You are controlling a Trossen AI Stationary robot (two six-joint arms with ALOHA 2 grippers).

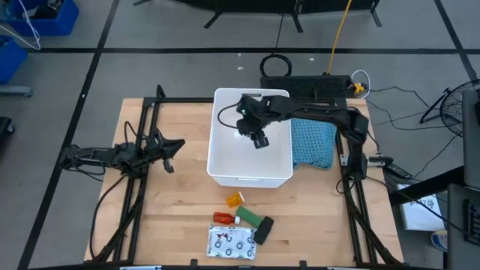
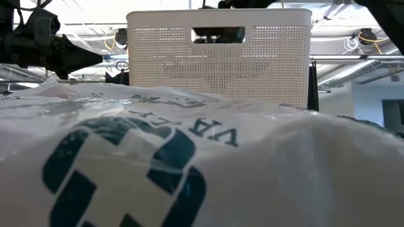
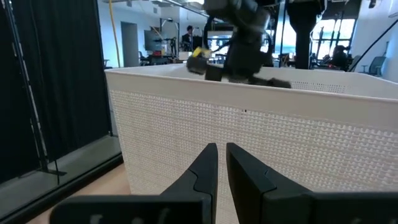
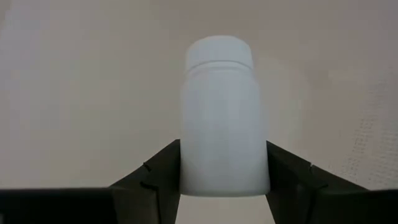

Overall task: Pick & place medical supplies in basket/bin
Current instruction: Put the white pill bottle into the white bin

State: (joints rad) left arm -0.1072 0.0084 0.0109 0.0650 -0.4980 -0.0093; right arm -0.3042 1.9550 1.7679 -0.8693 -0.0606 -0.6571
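White bottle (image 4: pixel 222 118): you have it clamped in the right pincer (image 4: pixel 222 180), long axis running straight out from the fingers, cap end away.
Right pincer position: over the white tub (image 1: pixel 225 161), centre of the surface (image 1: pixel 180 202).
Left pincer (image 3: pixel 222 163): fingers together, holding nothing, left of the tub.
Remaining supplies: orange vial (image 1: pixel 235 199), red tube (image 1: pixel 223 218), packet (image 1: pixel 231 242) near the front edge.

White perforated bin (image 1: pixel 225 169); plain white bottle (image 4: pixel 224 118); blue-green mesh cloth (image 1: pixel 312 144); orange vial (image 1: pixel 235 199); red tube (image 1: pixel 223 217)

The flat white packet (image 2: pixel 189 170) bears a teal cross-shaped sign. Beside it stand dark letters, upside down and only partly readable.
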